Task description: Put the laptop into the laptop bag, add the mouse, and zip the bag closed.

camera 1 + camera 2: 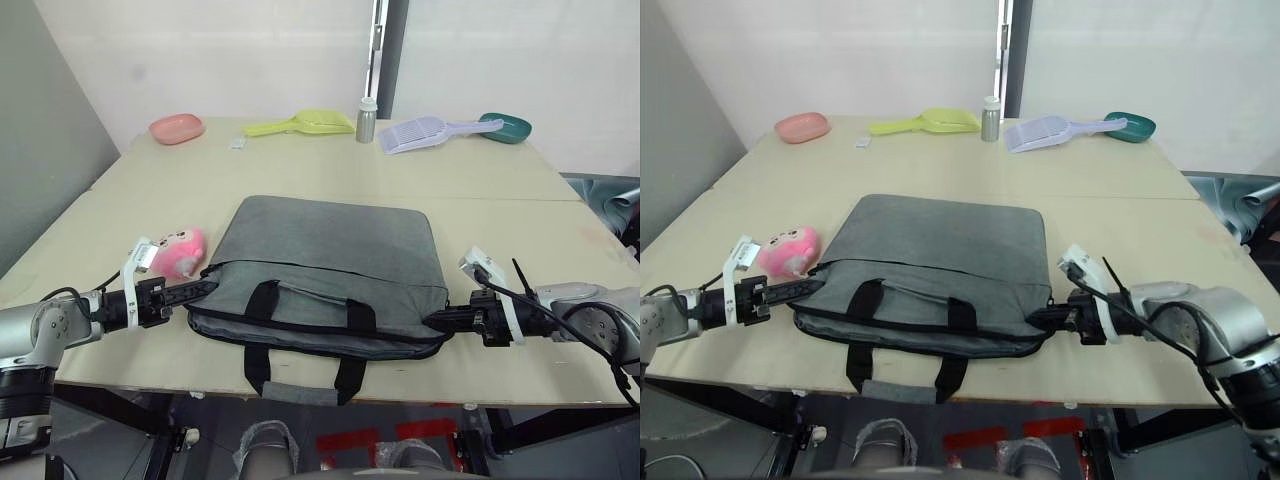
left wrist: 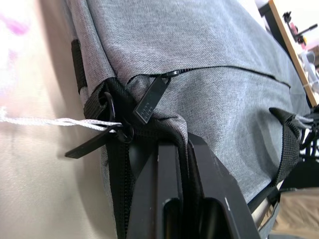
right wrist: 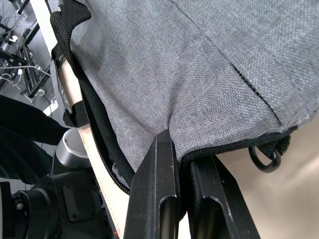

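The grey laptop bag (image 1: 325, 265) lies flat on the table near the front edge, its black handles (image 1: 300, 340) hanging toward me. My left gripper (image 1: 208, 288) is shut on the bag's left front corner, just below the zipper pull (image 2: 152, 97), and a white string (image 2: 45, 121) runs off the corner's ring. My right gripper (image 1: 432, 320) is shut on the right front corner, pinching the fabric edge (image 3: 234, 144) along the black zipper line. The laptop and the mouse are hidden or out of view.
A fluffy pink plush toy (image 1: 180, 252) sits just left of the bag, close to my left arm. Along the table's far edge stand a pink bowl (image 1: 177, 127), a yellow scoop (image 1: 305, 122), a small bottle (image 1: 367, 120), a lavender scoop (image 1: 420, 132) and a green bowl (image 1: 505, 127).
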`<state>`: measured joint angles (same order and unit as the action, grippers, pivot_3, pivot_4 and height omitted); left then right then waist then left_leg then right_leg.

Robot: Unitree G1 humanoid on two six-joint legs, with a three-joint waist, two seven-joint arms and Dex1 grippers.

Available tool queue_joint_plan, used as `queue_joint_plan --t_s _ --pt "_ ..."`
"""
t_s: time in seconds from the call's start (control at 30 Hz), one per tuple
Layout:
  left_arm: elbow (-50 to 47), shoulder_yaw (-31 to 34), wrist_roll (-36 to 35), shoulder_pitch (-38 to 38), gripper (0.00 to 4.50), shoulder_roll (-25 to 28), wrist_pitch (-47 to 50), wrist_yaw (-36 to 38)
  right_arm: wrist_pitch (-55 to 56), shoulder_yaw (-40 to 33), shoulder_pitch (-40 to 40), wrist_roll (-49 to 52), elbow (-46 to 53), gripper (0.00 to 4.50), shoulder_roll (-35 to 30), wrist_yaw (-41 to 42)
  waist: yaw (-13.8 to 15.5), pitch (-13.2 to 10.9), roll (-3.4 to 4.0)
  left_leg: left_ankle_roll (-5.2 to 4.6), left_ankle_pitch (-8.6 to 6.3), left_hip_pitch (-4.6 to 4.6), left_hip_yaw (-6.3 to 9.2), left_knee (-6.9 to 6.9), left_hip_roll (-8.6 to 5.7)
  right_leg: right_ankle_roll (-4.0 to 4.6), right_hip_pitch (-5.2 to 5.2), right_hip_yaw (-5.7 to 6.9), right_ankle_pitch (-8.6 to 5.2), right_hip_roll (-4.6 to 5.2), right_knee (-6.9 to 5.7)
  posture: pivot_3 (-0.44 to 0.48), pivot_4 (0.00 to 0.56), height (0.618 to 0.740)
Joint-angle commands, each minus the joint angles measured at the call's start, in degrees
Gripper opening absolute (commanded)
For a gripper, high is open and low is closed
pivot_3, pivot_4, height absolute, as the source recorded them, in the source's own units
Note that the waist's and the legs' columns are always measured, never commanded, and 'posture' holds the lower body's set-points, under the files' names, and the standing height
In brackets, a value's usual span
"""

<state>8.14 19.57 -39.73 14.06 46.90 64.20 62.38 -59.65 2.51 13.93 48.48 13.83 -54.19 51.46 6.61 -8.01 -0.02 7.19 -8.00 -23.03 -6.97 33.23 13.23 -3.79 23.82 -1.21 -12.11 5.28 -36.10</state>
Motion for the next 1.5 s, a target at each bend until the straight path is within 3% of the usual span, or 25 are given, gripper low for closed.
queue_joint_plan --t_s 0.03,0.67,0.7,0.8,0.93,1.07,1.1,1.13,1.3,1.5 --pt "-2.9 1.1 -1.9 -0.8 0.00 2.0 -1.1 1.7 2.9 -1.7 1.3 -2.9 -2.0 0.05 0.3 0.8 -0.1 0.0 0.00 0.00 0.00 0.00 0.00 0.00 0.00 0.00 0.01 -0.01 0.00 0.00 0.00 0.000 0.150 0.740" --pt "-7.0 0.0 -4.8 -3.8 0.00 0.1 -1.5 -0.7 4.4 -2.2 2.6 -7.5 -5.0 0.05 0.3 5.9 -0.6 0.0 -0.01 -0.04 0.00 -0.03 -0.03 -0.01 0.00 0.00 0.05 -0.02 0.00 0.00 0.01 0.000 0.150 0.740" --pt "-7.0 0.0 -4.7 -3.6 0.36 0.1 -1.8 -0.6 4.4 -2.3 2.8 -7.7 -5.4 0.01 0.4 5.7 -0.6 0.0 -0.01 -0.04 0.00 -0.03 -0.03 -0.01 0.00 0.00 0.04 -0.02 0.00 0.00 0.01 0.000 0.150 0.740" --pt "-7.0 0.7 -5.2 -3.0 1.26 0.4 -2.1 -0.2 4.6 -2.8 3.9 -8.3 -7.0 0.92 0.6 5.8 -0.5 0.0 -0.02 -0.05 0.00 -0.03 -0.03 0.02 0.00 0.01 0.02 -0.02 0.00 0.00 0.01 0.000 0.150 0.740" --pt "-5.9 2.3 -5.4 -1.0 2.90 3.2 -2.5 1.1 4.7 -3.2 6.5 -9.5 -10.5 2.48 -0.4 7.2 -0.7 0.0 -0.02 -0.07 0.01 0.02 -0.03 0.09 0.00 0.04 0.01 -0.05 0.02 0.00 -0.08 0.000 0.150 0.740" --pt "-8.0 2.9 -3.8 -4.0 4.32 10.2 -6.6 6.8 5.7 -5.2 5.2 -9.2 -10.3 3.85 -4.8 12.7 -0.7 0.0 -0.03 -0.07 0.01 0.02 -0.06 0.07 0.01 0.04 0.03 -0.07 0.02 -0.01 -0.07 0.000 0.150 0.740" --pt "-8.3 3.6 -3.5 -5.2 4.50 12.0 -7.8 8.3 6.0 -6.1 4.7 -9.0 -10.1 4.15 -6.1 13.8 -0.7 0.0 -0.03 -0.08 0.01 0.00 -0.07 0.03 0.01 0.04 0.04 -0.06 0.02 -0.02 0.01 0.000 0.150 0.740" --pt "-8.1 4.8 -3.3 -6.5 4.50 13.9 -9.0 9.9 6.2 -7.6 3.7 -8.7 -9.7 4.47 -7.6 15.1 -0.8 0.0 -0.03 -0.09 0.00 0.00 -0.10 -0.02 0.01 0.04 0.04 -0.07 0.02 -0.02 0.06 0.000 0.150 0.740" --pt "-4.8 12.8 -1.5 -11.6 4.50 19.8 -15.4 15.4 7.6 -17.3 -2.1 -8.0 -6.0 4.47 -12.4 17.2 -0.7 0.0 -0.04 -0.13 -0.02 0.01 -0.17 -0.21 0.02 0.04 0.06 -0.06 0.02 -0.02 0.29 0.000 0.150 0.740" --pt "-1.5 22.9 -2.6 -12.4 4.50 22.2 -15.8 16.7 7.0 -31.3 -6.8 -5.5 -0.3 4.47 -10.8 14.3 -0.7 0.0 -0.05 -0.14 -0.03 0.11 -0.23 -0.16 0.06 0.05 0.03 -0.14 0.02 -0.04 0.24 0.000 0.150 0.740"
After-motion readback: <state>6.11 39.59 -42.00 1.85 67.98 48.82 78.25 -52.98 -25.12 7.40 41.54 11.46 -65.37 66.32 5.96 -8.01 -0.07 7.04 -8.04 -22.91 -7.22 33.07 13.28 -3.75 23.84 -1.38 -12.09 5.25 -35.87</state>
